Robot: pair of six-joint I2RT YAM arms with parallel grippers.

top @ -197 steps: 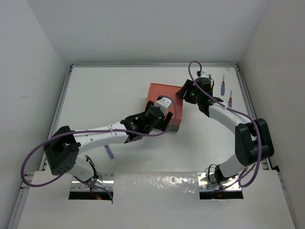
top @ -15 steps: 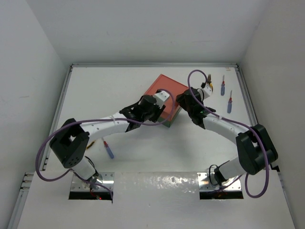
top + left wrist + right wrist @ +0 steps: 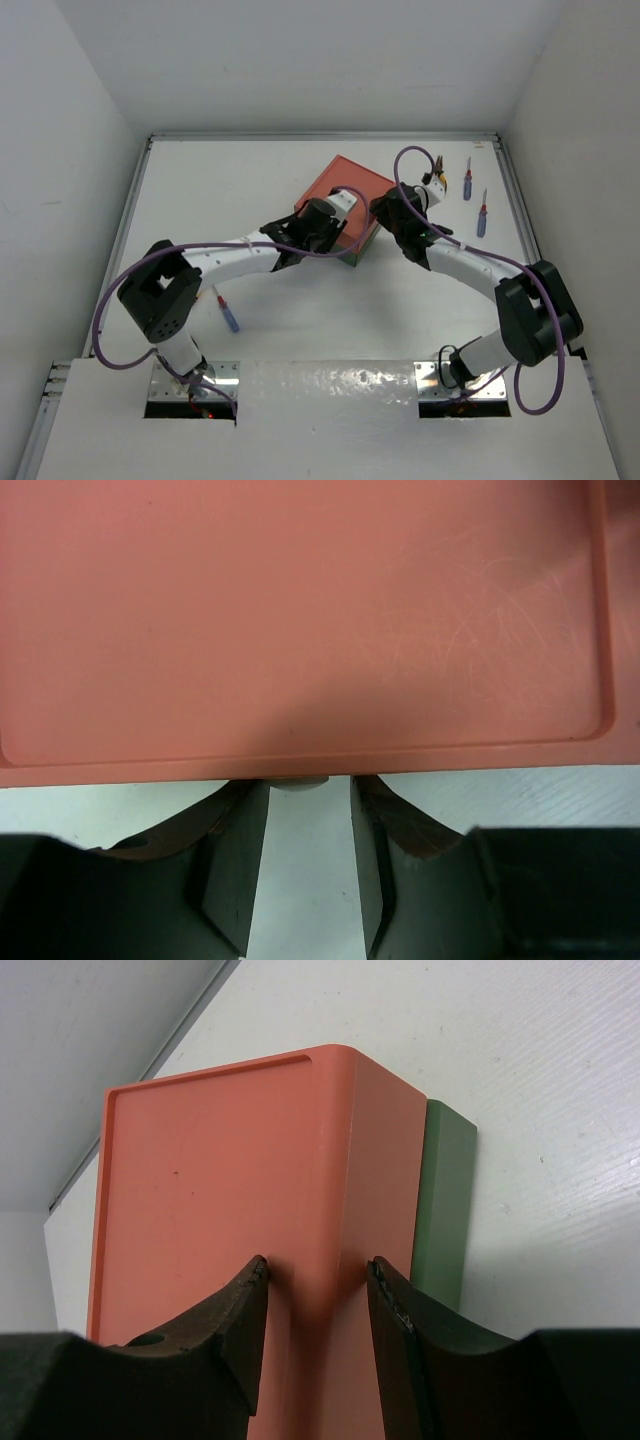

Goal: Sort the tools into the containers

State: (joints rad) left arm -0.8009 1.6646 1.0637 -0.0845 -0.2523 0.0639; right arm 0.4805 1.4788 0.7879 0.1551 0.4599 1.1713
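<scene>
Reading across your tabletop: one screwdriver lies at left beside a mostly hidden tool; left pincer straddles the white knob on the salmon box, grip unclear; right pincer clamps that box's corner, green box beneath; pliers and two screwdrivers lie far right.

The salmon-red square drawer box, stacked on a dark green box, blocks the middle of the white table. Its front face is taken by the left gripper, jaws apart either side of a small pale knob. The right gripper straddles its right corner. Right of the stack, yellow-handled pliers, a blue-and-red screwdriver and a second screwdriver narrow the strip before the raised side rail. The far-left table lies open. A third screwdriver lies beside the left arm.
</scene>
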